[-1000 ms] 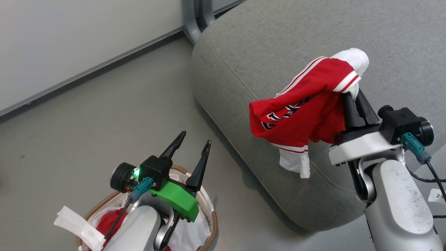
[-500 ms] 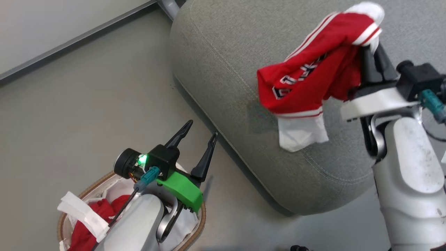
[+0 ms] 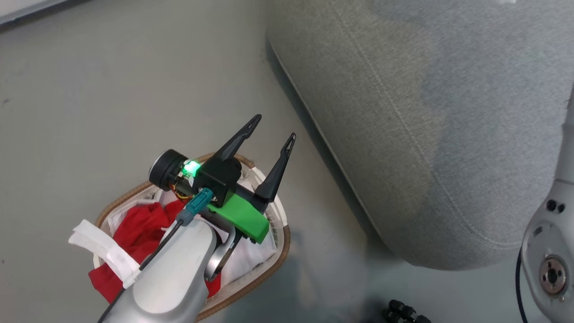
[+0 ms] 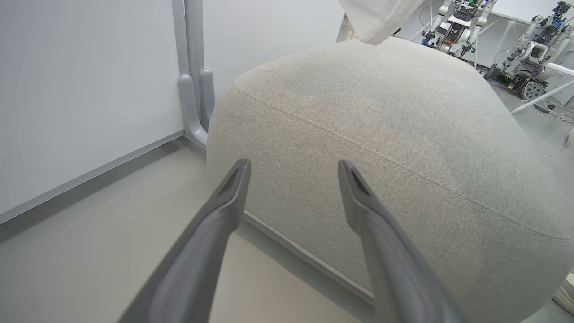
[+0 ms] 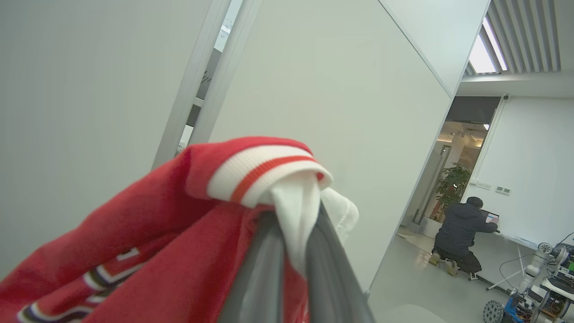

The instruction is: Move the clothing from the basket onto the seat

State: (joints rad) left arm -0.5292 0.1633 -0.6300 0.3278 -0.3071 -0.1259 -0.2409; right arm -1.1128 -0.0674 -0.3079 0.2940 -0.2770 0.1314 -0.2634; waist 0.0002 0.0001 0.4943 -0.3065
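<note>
Head camera has swung down and left since half a second ago, so the whole scene slid. The right arm has gone up with its load, and its pale forearm joint now sits at the right edge of head view. Surface: plain grey floor, smooth. Pale wall panels and a grey post stand behind the seat. The seat is big, grey fabric, rounded, with a stitched seam along its side. Right wrist view looks up at white partitions and, far back, a person crouched near a potted plant. Other robots stand beyond the seat in left wrist view. Basket is on the floor near the seat's side, apart from it. Inside are a white liner and a crumpled red garment in the left half. Left gripper hovers over the basket's far rim, fingers spread wide, holding nothing, pointed at the seat's side. Right gripper is pressed together, pinching the jersey by its white-and-red trimmed edge. The rest hangs down-left with lettering partly visible. A white cloth corner hangs over the seat's crown in left wrist view; touching or not, cannot tell.
</note>
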